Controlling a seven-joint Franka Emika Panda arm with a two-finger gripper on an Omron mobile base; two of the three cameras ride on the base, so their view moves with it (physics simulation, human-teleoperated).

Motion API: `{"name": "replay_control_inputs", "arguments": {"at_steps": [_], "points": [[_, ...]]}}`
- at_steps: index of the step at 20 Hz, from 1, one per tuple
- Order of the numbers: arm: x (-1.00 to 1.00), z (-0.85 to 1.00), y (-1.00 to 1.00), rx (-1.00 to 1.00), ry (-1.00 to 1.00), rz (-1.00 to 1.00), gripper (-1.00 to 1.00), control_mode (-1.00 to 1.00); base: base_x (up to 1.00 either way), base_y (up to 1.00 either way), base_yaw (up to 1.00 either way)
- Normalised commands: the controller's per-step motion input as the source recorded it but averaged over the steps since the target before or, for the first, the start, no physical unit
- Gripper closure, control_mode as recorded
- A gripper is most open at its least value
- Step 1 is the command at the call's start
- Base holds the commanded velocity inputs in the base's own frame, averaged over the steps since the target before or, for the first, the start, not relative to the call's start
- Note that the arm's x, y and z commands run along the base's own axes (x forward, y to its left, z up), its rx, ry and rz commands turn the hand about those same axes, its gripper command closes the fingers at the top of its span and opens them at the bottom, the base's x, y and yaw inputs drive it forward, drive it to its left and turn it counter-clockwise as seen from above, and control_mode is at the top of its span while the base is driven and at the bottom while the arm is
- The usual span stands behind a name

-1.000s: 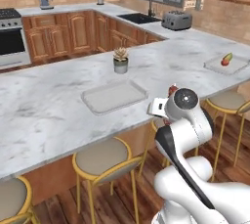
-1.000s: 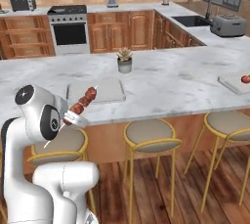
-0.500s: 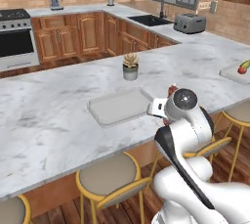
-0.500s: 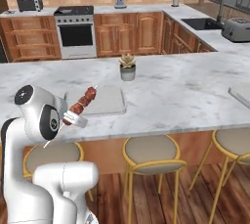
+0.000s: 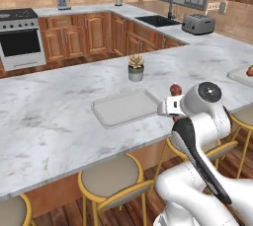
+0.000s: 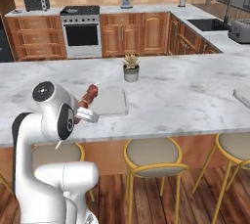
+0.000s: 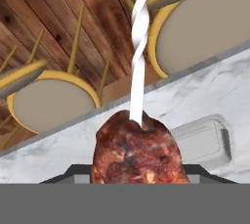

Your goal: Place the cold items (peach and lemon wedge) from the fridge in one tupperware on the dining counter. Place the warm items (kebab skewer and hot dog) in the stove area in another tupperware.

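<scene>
Hand view, kebab skewer [image 7: 139, 157] gripped in the jaws, fingertips hidden behind meat, tupperware [image 7: 204, 141] beyond.

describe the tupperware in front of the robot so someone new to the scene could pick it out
Start at the long marble dining counter with stools tucked under it. Near its front edge, just ahead of the small potted succulent, lies the tupperware. It is a shallow, pale grey rectangular container with rounded corners, lying flat, unlike the upright plant behind it.

Base and both base cameras: driven on along the white marble dining counter [image 5: 44, 131]; shallow grey rectangular tupperware tray [image 5: 126, 107] now nearer frame centre, before the arm.
</scene>
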Motion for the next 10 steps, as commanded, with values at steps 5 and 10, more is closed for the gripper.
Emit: {"name": "replay_control_inputs", "arguments": {"at_steps": [5, 10], "points": [[0.54, 0.47, -0.19, 0.14, 0.15, 0.27, 1.0, -1.0, 0.0, 0.0, 0.0], [0.87, 0.39, 0.03, 0.23, 0.18, -0.14, 1.0, -1.0, 0.0, 0.0, 0.0]]}}
